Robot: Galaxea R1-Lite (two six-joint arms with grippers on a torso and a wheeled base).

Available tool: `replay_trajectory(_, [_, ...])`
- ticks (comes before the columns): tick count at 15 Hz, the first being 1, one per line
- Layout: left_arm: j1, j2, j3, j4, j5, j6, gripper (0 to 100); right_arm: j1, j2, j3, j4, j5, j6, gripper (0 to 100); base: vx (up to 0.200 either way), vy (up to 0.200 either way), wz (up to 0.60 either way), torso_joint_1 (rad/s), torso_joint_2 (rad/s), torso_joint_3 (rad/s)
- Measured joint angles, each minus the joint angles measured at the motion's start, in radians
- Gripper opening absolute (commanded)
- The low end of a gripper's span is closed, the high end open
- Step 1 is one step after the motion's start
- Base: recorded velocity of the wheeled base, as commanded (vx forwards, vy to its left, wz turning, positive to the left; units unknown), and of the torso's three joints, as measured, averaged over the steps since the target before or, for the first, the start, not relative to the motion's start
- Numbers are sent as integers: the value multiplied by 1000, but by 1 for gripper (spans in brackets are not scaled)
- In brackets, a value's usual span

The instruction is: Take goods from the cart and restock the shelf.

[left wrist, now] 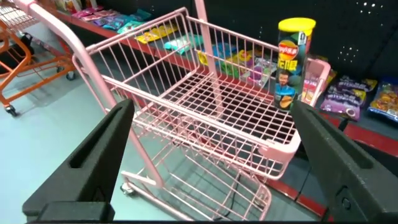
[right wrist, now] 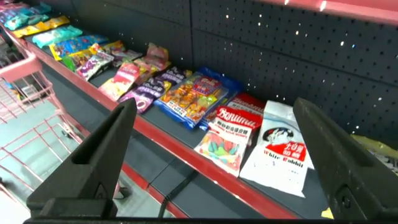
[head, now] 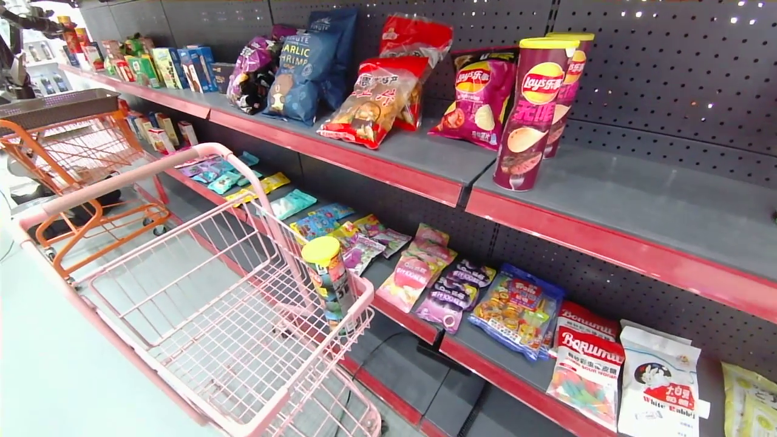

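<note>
A pink wire cart (head: 200, 315) stands in front of the shelf, and in its corner nearest the shelf a chip can with a yellow lid (head: 331, 282) stands upright. In the left wrist view the same can (left wrist: 292, 65) rises at the cart's (left wrist: 205, 106) far corner. My left gripper (left wrist: 214, 162) is open in front of the cart, pointing level toward it, apart from the can. My right gripper (right wrist: 214, 162) is open in front of the lower shelf (right wrist: 155, 134), pointing level toward bags of sweets (right wrist: 186, 96). On the upper shelf (head: 607, 200) two maroon chip cans (head: 534, 112) stand upright.
Snack bags (head: 370, 100) lean along the upper shelf left of the maroon cans, with bare shelf to their right. Candy packets (head: 516, 309) lie along the lower shelf. An orange cart (head: 79, 158) stands farther down the aisle on the left.
</note>
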Motion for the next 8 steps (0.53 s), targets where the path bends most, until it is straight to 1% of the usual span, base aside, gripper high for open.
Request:
replay_trajectory(1, [0, 0, 0, 1, 0, 0, 100, 0, 0, 0, 1, 0, 0, 100, 0, 0, 0, -115, 383, 256])
replay_trajectory(3, [0, 0, 0, 0, 0, 0, 100, 0, 0, 0, 0, 0, 0, 100, 0, 0, 0, -49, 173, 117])
replay_trajectory(8, [-1, 4, -4, -5, -1, 7, 100, 0, 0, 0, 0, 0, 0, 100, 0, 0, 0, -7, 26, 16])
